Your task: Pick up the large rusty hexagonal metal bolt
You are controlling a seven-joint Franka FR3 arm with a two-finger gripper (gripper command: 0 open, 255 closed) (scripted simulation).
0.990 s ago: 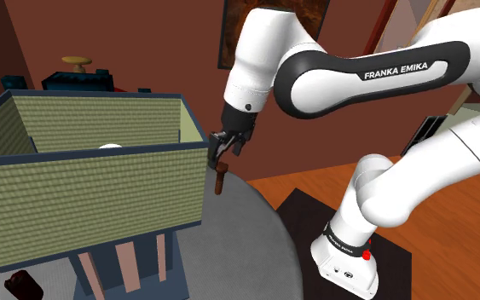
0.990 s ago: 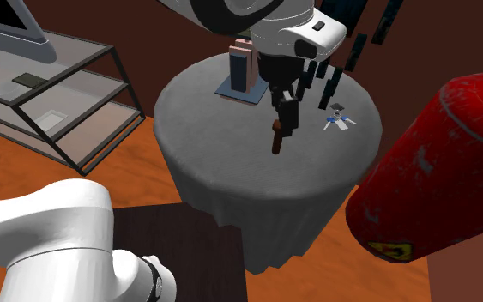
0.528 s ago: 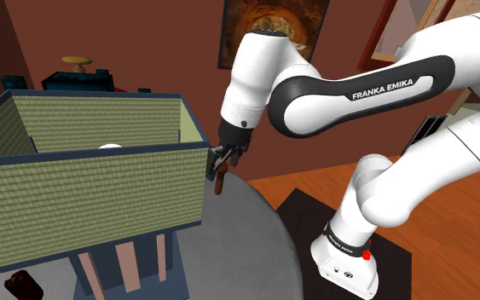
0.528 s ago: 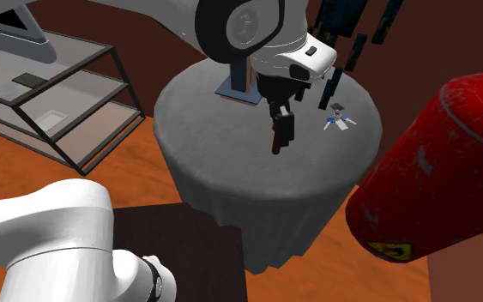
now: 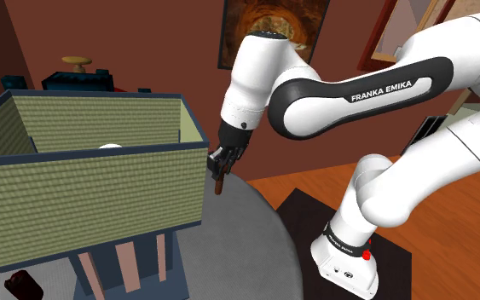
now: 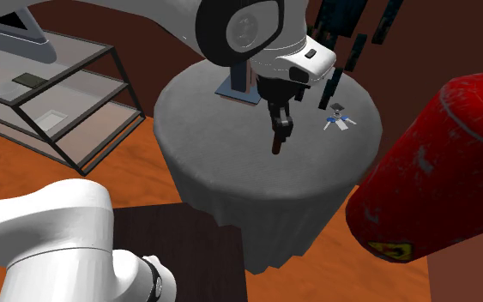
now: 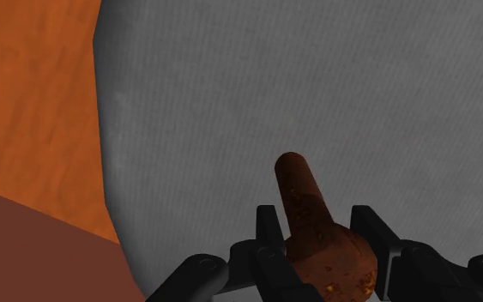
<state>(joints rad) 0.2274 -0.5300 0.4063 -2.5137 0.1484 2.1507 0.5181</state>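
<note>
Barely moved over the last second, while keeping the load at much the same height. Pinching the rusty bolt (image 7: 304, 202) by its broad end in the claw (image 7: 316, 221), pressed from both sides, with the shank aimed away from the palm and down at the grey tabletop (image 7: 334, 86). Still resting on that tabletop, just beside the corner of the green-walled box (image 5: 101, 179) in the shoulder view and near the middle of the round top in the second exterior view.

Likely stiff and solid, heavy for its bulk, unyielding under pressure and not fragile. Rough and pitted with rust, so probably grippy rather than slick. Best taken across the broad head end rather than along the round shank, to avoid rolling in the pinch; apparently done so already. Sits right between the fingertips, broad end nearest the palm, shank jutting out past them. Judged as not yet lifted. Calls for a steady hold and no jerks, to guard against swinging or twisting loose below the grip.
</note>
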